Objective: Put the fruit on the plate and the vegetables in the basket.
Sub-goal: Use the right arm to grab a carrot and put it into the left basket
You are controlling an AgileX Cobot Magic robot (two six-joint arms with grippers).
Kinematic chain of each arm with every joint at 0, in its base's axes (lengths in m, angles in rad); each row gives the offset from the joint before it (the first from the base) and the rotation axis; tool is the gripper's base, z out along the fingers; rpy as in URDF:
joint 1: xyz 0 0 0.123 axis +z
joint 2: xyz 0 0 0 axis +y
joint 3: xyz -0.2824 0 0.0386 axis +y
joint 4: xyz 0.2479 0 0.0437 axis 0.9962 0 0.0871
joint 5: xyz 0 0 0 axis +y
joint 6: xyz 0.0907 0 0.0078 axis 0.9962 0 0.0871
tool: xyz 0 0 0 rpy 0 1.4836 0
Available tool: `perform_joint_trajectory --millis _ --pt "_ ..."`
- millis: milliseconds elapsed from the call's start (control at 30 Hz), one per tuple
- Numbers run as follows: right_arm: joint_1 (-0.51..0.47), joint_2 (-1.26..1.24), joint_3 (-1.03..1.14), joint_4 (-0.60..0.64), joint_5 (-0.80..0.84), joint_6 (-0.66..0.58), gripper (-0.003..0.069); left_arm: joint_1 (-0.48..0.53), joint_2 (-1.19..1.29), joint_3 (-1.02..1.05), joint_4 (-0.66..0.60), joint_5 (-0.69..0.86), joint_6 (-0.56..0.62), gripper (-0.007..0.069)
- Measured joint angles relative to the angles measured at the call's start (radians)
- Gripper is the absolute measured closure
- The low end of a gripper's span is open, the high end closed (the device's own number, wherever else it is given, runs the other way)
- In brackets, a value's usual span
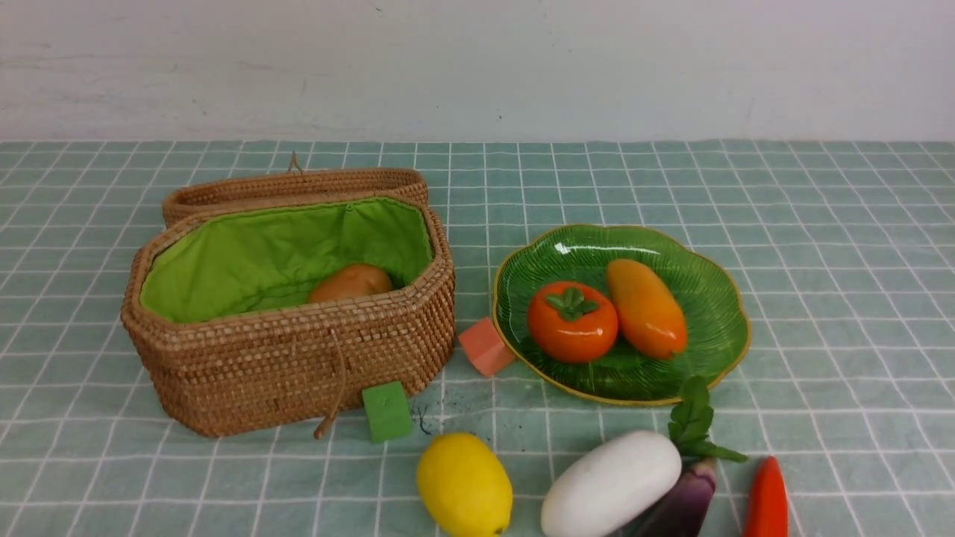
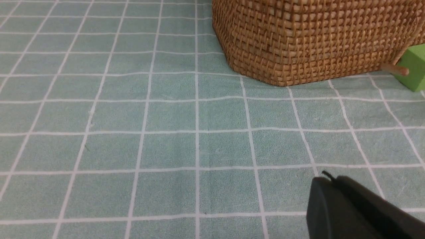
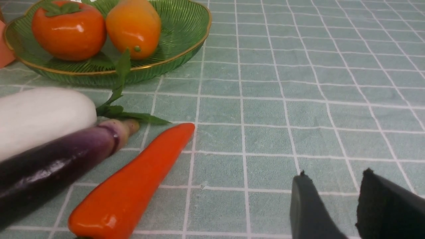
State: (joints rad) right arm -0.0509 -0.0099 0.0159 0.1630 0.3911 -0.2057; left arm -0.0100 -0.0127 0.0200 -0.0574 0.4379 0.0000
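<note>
No readable text, label, brand, number or sign was found in any view.

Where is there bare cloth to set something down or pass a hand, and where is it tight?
Bare cloth: right of the plate, behind plate and basket, and left of the basket. Tight: the near strip with lemon, white vegetable, eggplant and red vegetable; a salmon cube sits in the basket-plate gap.
</note>
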Motion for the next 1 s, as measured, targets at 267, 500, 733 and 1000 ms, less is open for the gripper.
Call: perform_joint_trajectory --millis 267,500,733,1000 --pt "0.0 0.0 0.01 0.083 -0.098 0.0 0.0418 0.0 0.0 0.0 0.0 0.0 0.0 0.0624" --pt "0.0 0.0 0.011 0.408 -0.391 0.0 0.0418 0.0 0.0 0.0 0.001 0.0 0.0 0.0618" --pt "0.0 0.0 0.011 0.539 -0.611 0.0 0.0418 0.0 0.0 0.0 0.001 0.0 0.0 0.061" --pt "0.0 0.023 -0.273 0.559 -0.357 -0.003 0.0418 0.0 0.0 0.0 0.001 0.0 0.0 0.061"
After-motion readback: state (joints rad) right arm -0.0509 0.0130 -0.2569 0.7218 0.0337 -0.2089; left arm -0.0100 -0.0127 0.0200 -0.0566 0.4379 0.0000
